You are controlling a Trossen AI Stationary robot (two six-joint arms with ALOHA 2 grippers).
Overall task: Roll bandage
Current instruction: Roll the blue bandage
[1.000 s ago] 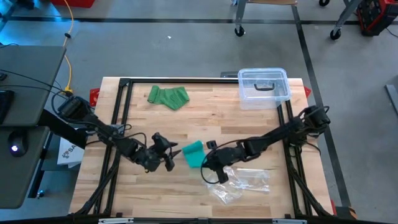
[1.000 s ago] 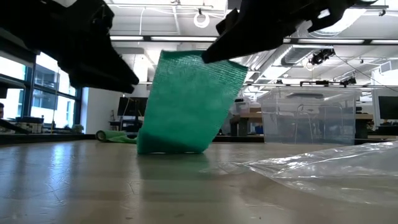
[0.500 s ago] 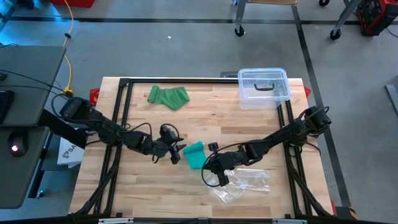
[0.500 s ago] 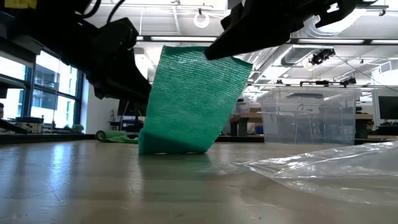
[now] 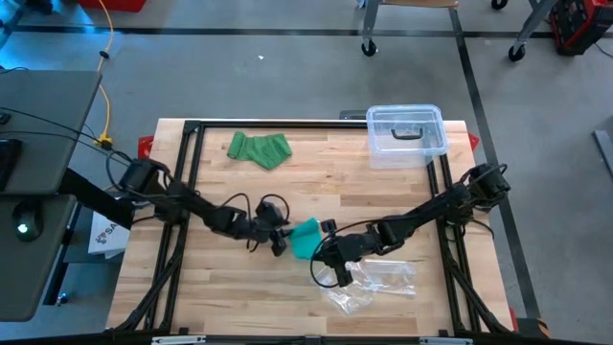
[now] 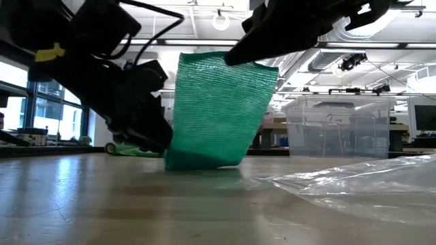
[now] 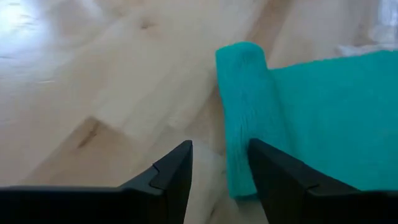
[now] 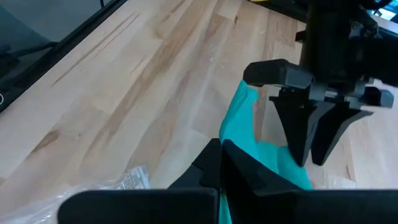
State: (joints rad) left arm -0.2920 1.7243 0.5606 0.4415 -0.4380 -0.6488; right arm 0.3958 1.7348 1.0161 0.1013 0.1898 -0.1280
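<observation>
The bandage [image 6: 219, 109] looks soft, light and floppy. The right end effector [image 8: 221, 152] pinches its top. The left end effector [image 7: 219, 171], spread apart, should grab the rolled edge.

Both arms [image 5: 182, 206] are matte black and slim, built of jointed segments, with thin black cables looping beside them. The left arm wears a small yellow tag [image 6: 46, 53] near its wrist. Each gripper [image 7: 219, 177] ends in two flat, angular black fingers [image 7: 171, 176] tapering to blunt tips.
</observation>
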